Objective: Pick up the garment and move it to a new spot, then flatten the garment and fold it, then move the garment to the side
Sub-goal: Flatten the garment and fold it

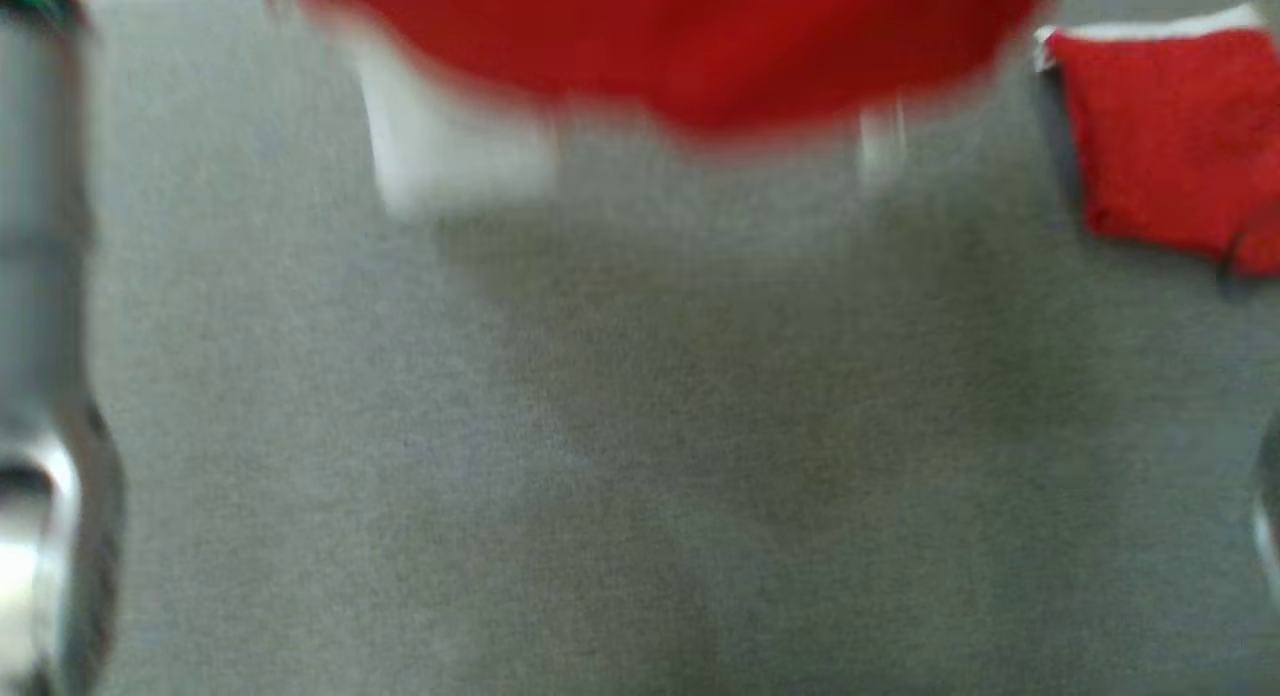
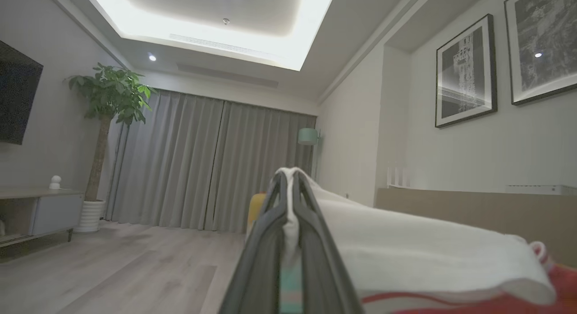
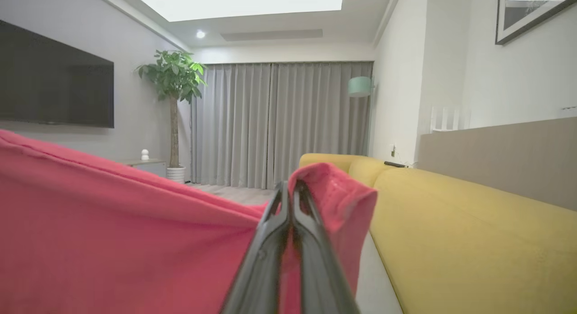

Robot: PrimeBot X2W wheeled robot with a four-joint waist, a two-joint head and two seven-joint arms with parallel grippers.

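Where the two grippers pinch it, the red garment [image 3: 112, 223] is stretched between them. The right gripper [image 3: 290, 187] has its fingers pressed together on a folded red edge, and the cloth spreads away to its left. The left gripper [image 2: 290, 178] is clamped just as tightly on a white part of the same garment, which runs off to its right and meets red fabric low in that view. In the blurred head view the garment shows as a broad red shape with a white piece under its left side, over a grey surface [image 1: 600, 456]. A second red cloth [image 1: 1160, 136] with a white edge lies on that surface, well apart to the right. Just to the right of the right gripper runs a yellow sofa [image 3: 473, 242]. Ahead of both grippers hang grey curtains [image 3: 279, 124] beside a potted plant [image 3: 173, 79]. A dark television [image 3: 54, 93] is on the wall to the left, and framed pictures [image 2: 464, 70] hang to the left gripper's right.
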